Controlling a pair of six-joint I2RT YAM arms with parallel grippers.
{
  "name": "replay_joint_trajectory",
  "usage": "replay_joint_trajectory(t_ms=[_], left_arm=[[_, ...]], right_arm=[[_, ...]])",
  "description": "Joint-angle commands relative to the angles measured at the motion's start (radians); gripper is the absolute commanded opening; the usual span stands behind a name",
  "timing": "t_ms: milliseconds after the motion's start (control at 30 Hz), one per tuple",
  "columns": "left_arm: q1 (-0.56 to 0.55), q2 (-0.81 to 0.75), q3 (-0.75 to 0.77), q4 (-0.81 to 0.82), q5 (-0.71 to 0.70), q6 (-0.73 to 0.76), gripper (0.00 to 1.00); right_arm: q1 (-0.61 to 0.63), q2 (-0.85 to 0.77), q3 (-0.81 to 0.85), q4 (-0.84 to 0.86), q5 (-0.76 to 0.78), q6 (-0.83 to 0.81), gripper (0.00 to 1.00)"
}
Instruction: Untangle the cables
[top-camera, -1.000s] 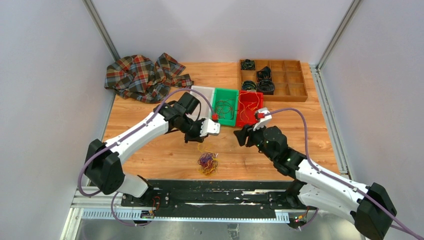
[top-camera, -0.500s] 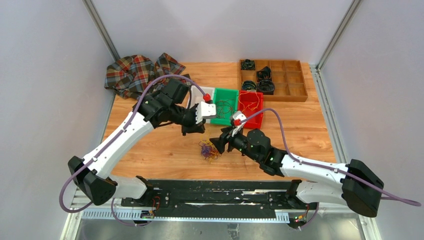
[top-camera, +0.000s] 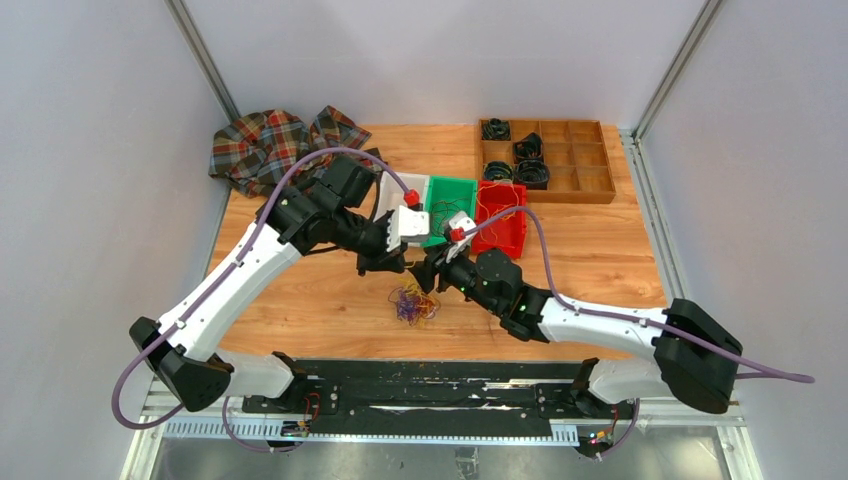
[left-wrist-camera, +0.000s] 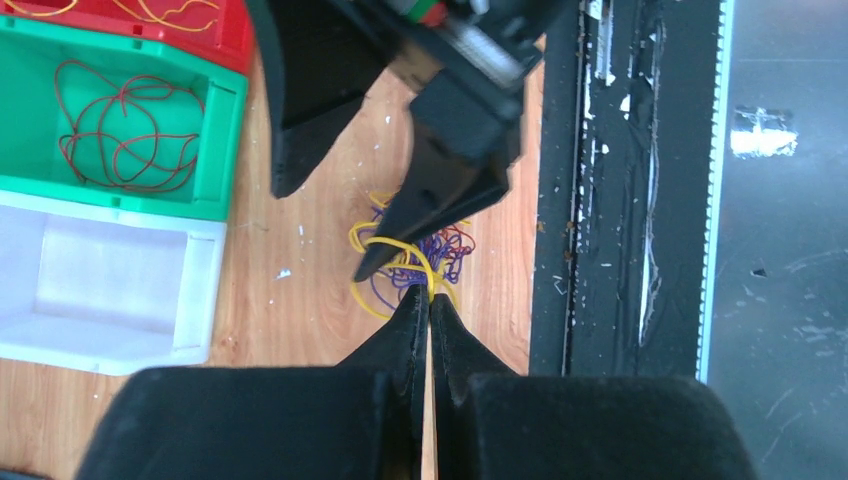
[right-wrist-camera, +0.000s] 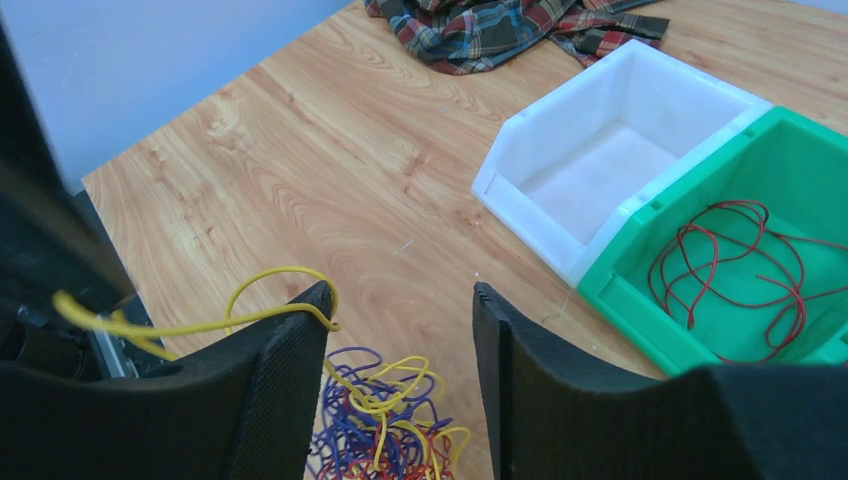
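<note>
The cables (top-camera: 412, 303) are a small tangle of yellow, purple and red wires hanging above the wooden table, below both grippers. My left gripper (top-camera: 393, 272) is shut, its tips (left-wrist-camera: 428, 298) pinching a yellow wire above the tangle (left-wrist-camera: 420, 262). My right gripper (top-camera: 426, 280) is open just above the tangle (right-wrist-camera: 390, 425). Its jaws (right-wrist-camera: 400, 292) stand wide apart, and a yellow loop (right-wrist-camera: 270, 275) is hooked over the left finger. It also shows in the left wrist view (left-wrist-camera: 320, 232), hanging over the tangle.
White (top-camera: 396, 184), green (top-camera: 457, 187) and red (top-camera: 505, 245) bins stand behind the grippers; the green bin (left-wrist-camera: 225, 140) holds a dark red wire. A wooden tray (top-camera: 590, 190) with black coiled cords is at the back right. A plaid cloth (top-camera: 280, 150) lies at the back left.
My right gripper has swung left to the tangle. The left gripper has risen, and the tangle has risen with it.
</note>
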Motion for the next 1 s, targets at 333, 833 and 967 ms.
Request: replay_joint_trajectory(t_ms=[333,833,967], left_arm=[[-0.028,-0.013,0.069,-0.198,0.058,0.099,0.01],[-0.033,0.038,0.327,-0.196,0.195,-0.039,0.01],[-0.033,0.046,0.437,-0.195,0.187,-0.058,0.01]], right_arm=[[0.014,0.078,0.075,0.121,0.055,-0.013,0.48],[0.019,0.188,0.041,0.18,0.052,0.002,0.46],[0.025,0.209,0.009,0.196,0.055,0.018,0.44]])
